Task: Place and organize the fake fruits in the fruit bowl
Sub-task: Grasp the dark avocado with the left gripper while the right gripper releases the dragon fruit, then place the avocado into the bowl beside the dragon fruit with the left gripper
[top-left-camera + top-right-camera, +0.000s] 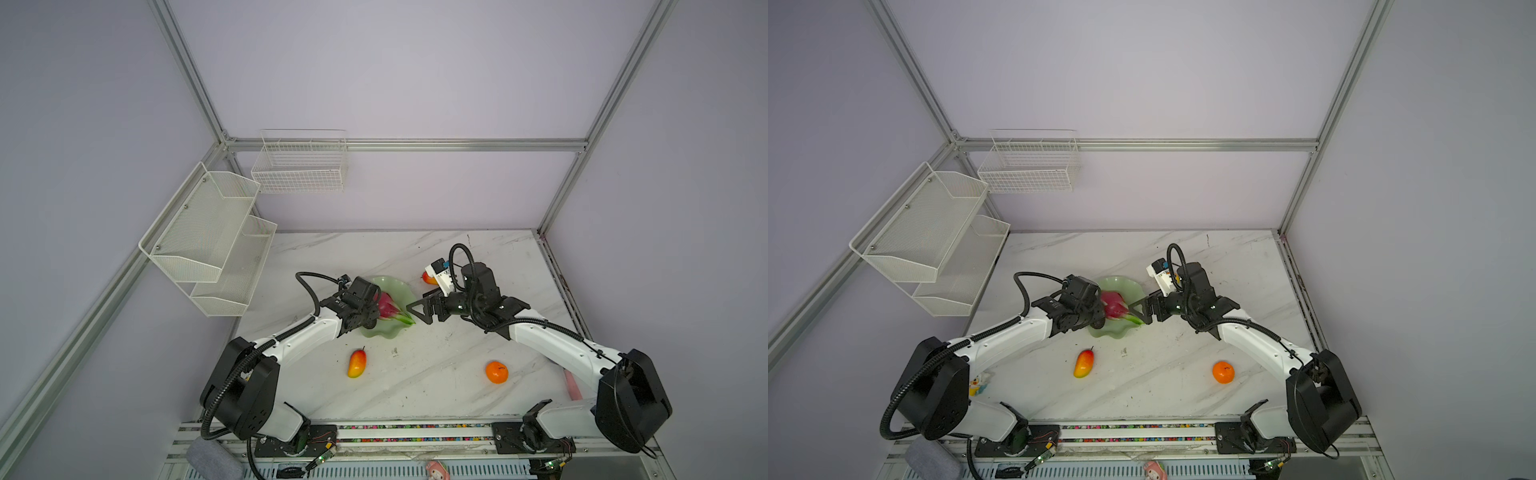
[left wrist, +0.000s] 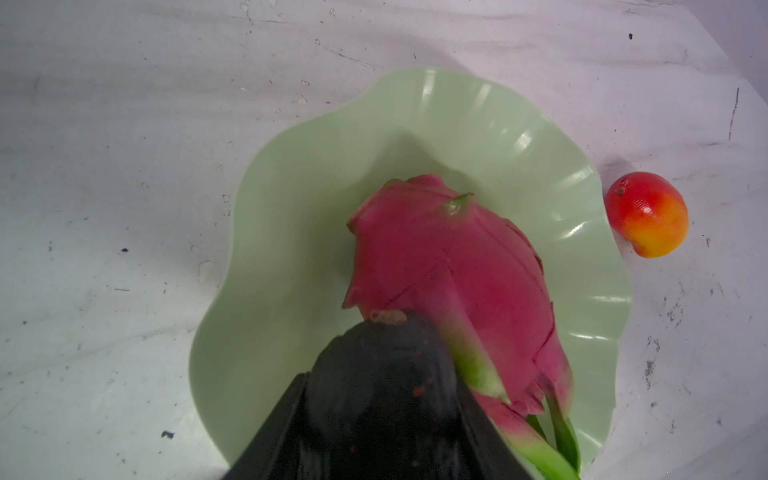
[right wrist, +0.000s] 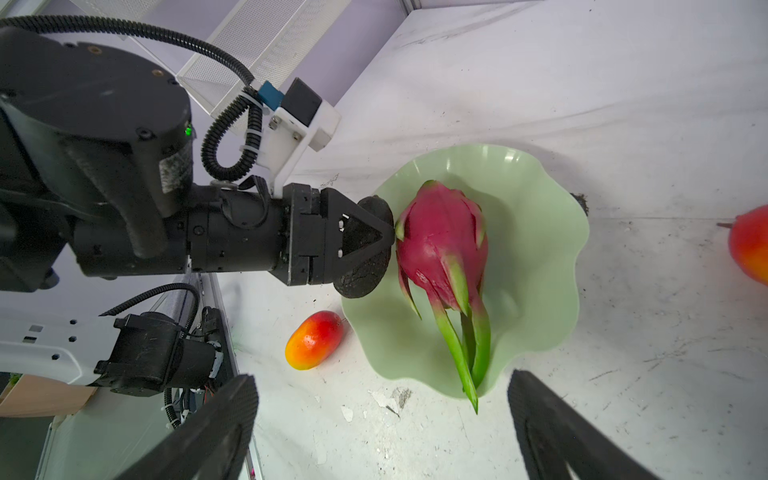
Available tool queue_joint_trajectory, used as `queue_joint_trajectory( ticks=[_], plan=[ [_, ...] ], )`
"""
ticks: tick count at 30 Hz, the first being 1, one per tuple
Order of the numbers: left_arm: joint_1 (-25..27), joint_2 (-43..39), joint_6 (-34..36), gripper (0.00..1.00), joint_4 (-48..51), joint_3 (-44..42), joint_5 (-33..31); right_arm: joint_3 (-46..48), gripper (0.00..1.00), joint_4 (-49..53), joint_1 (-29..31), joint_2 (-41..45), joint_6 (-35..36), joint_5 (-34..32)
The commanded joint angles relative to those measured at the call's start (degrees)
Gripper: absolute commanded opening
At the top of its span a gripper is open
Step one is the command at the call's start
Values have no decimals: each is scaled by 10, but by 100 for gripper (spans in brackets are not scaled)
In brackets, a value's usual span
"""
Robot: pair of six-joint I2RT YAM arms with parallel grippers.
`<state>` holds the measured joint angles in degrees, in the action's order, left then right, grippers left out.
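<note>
Your left gripper (image 3: 368,241) is clamped on the avocado (image 3: 365,278), jaws about half open around it, at the 9 o'clock rim of the fruit bowl (image 1: 395,286). You can't see that from above: in both top views the left wrist covers the fingertips and most of the avocado. The right wrist view gives you the grip side-on. The left wrist view only gives a dark blurred mass (image 2: 382,374) pressed up beside the dragon fruit (image 2: 457,270), and you can't tell whether the avocado touches the bowl floor or the fruit. The dragon fruit lies inside the bowl, green tips toward 4 o'clock and reaching the rim. Your right gripper (image 1: 419,309) is spread wide with nothing in it, just outside the rim at 3 o'clock. In the right wrist view its two fingers (image 3: 208,428) are cut off by the frame edge. One mango (image 1: 356,363) sits on the table at 7 o'clock from the bowl, apart from it. The second mango (image 2: 646,214) is near the rim at 2 o'clock. It's clear in the left wrist view, half hidden behind the right wrist camera in a top view (image 1: 428,277) and clipped at the edge of the right wrist view. The tangerine (image 1: 1223,372) is at 4 o'clock, well apart, and shows only from above.
</note>
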<state>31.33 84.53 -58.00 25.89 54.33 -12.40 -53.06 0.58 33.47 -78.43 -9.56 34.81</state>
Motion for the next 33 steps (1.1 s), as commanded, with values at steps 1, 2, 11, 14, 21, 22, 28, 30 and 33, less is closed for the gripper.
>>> queue_joint_trajectory(
  ticks=[1, 2, 11, 14, 21, 22, 28, 30, 33],
  plan=[
    [4, -9, -9, 48, -13, 33, -13, -14, 97, -10, 3, -15, 6, 8],
    [4, -10, -8, 49, -13, 30, -11, -11, 97, -12, 3, -14, 5, 10],
    [5, -22, 13, 61, -5, 27, -19, -25, 97, -17, 3, -31, -1, 15],
    [5, -30, 16, 61, -3, 24, -19, -16, 97, -26, 3, -21, -3, 13],
    [17, -124, 70, 63, 46, -1, -19, -22, 97, 10, 3, -23, 19, 0],
    [23, -139, 78, 63, 65, -12, -14, -15, 97, 13, 3, -21, 23, -1],
    [50, -177, 130, 63, 141, -80, 63, 7, 97, -6, 3, -32, 20, 9],
    [61, -175, 129, 64, 147, -100, 70, 3, 97, -17, 3, -46, 16, 33],
    [77, -165, 114, 64, 162, -113, 56, 0, 97, -9, 8, -54, 23, 50]
  ],
)
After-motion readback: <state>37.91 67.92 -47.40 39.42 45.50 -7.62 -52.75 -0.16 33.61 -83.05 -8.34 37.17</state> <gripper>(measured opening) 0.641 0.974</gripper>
